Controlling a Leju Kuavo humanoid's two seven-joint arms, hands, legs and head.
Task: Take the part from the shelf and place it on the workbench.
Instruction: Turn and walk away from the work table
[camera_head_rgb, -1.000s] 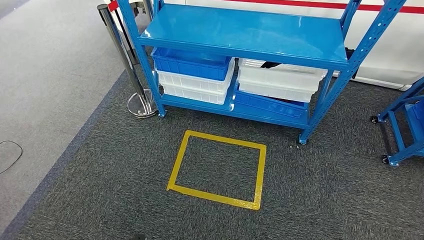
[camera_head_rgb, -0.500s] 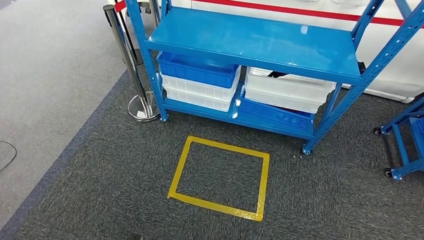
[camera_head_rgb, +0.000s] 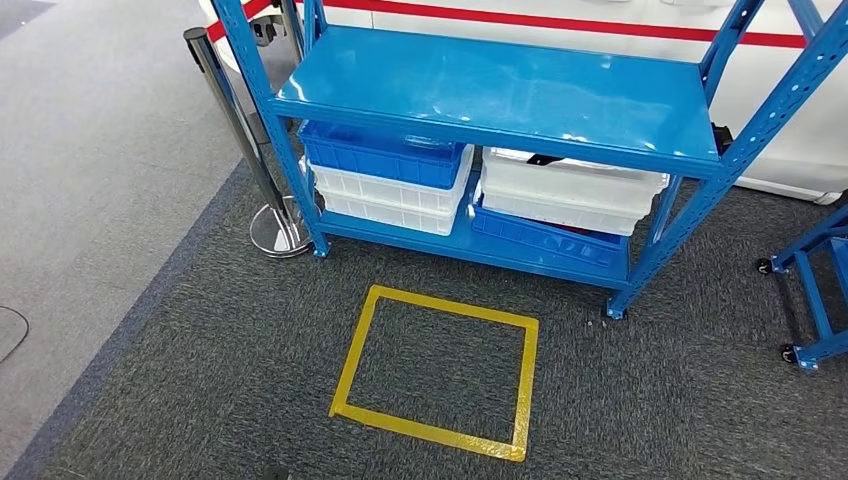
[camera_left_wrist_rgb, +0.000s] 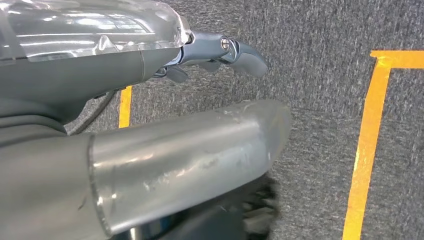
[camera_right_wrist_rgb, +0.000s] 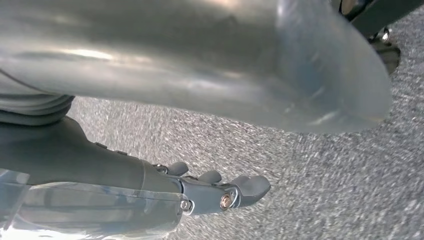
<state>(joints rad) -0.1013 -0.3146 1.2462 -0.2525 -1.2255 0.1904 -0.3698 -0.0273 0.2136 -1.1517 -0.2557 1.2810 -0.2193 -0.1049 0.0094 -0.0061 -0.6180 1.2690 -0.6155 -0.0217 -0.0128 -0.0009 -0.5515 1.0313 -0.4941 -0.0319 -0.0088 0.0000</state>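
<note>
Facing blue shelf (camera_head_rgb: 500, 95); open dark carpet (camera_head_rgb: 650, 400) in front with yellow tape square (camera_head_rgb: 435, 372). Stanchion post (camera_head_rgb: 240, 140) at shelf's left edge, blue cart (camera_head_rgb: 815, 300) at right. Bins (camera_head_rgb: 385, 165) stacked on lower level; part itself can't be made out. Left hand (camera_left_wrist_rgb: 220, 55) and right hand (camera_right_wrist_rgb: 215, 192) hang over carpet, fingers loose, holding nothing.

The left hand (camera_left_wrist_rgb: 220, 52) hangs empty over dark carpet (camera_left_wrist_rgb: 320, 30) crossed by yellow tape lines (camera_left_wrist_rgb: 367, 145).
</note>
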